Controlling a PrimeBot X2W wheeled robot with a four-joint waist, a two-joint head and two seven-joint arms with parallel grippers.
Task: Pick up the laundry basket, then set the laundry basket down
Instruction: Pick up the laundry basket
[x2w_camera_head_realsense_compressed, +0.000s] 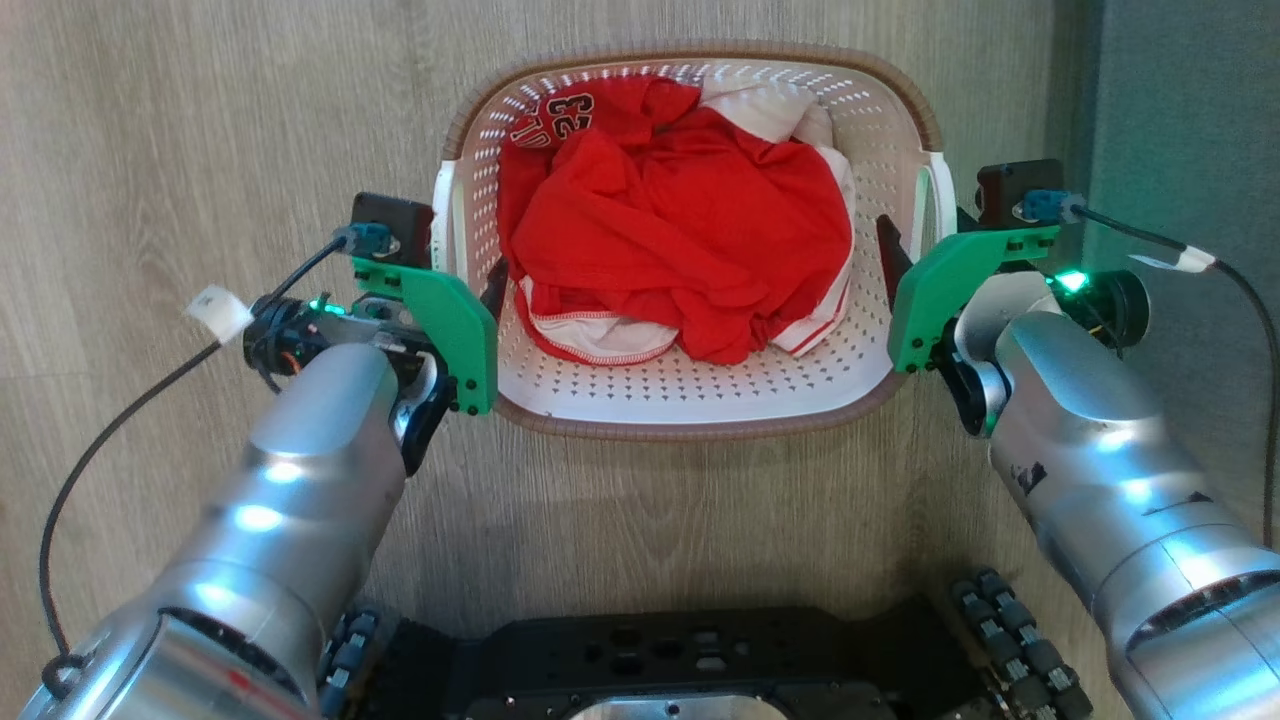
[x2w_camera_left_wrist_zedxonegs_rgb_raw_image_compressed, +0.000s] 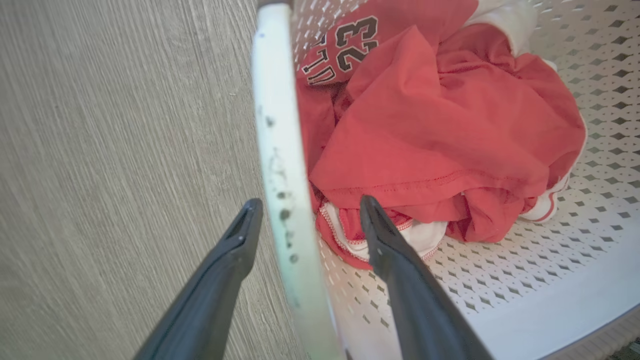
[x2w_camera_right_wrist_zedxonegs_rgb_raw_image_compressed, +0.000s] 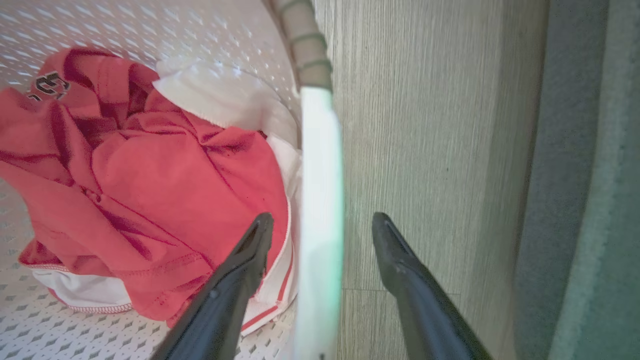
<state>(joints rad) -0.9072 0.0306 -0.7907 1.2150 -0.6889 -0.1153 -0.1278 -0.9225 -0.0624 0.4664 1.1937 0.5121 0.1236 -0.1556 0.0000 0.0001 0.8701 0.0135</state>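
The laundry basket (x2w_camera_head_realsense_compressed: 690, 428) is white and perforated with a brown woven-look rim. It lies on the wood floor straight ahead, holding crumpled red-and-white clothes (x2w_camera_head_realsense_compressed: 680, 230). My left gripper (x2w_camera_head_realsense_compressed: 470, 272) is open at the basket's left side. In the left wrist view its fingers (x2w_camera_left_wrist_zedxonegs_rgb_raw_image_compressed: 367, 215) straddle the white left handle (x2w_camera_left_wrist_zedxonegs_rgb_raw_image_compressed: 280, 150), one inside the basket and one outside, with gaps on both sides. My right gripper (x2w_camera_head_realsense_compressed: 925, 248) is open too. It straddles the white right handle (x2w_camera_right_wrist_zedxonegs_rgb_raw_image_compressed: 320, 175) the same way, with one finger (x2w_camera_right_wrist_zedxonegs_rgb_raw_image_compressed: 260, 230) over the clothes.
Pale wood-grain floor (x2w_camera_head_realsense_compressed: 200, 120) surrounds the basket. A grey-green wall or panel (x2w_camera_head_realsense_compressed: 1180, 100) rises close beside my right arm. My dark wheeled base (x2w_camera_head_realsense_compressed: 700, 660) sits just below the basket. Black cables (x2w_camera_head_realsense_compressed: 120, 420) trail from both wrists.
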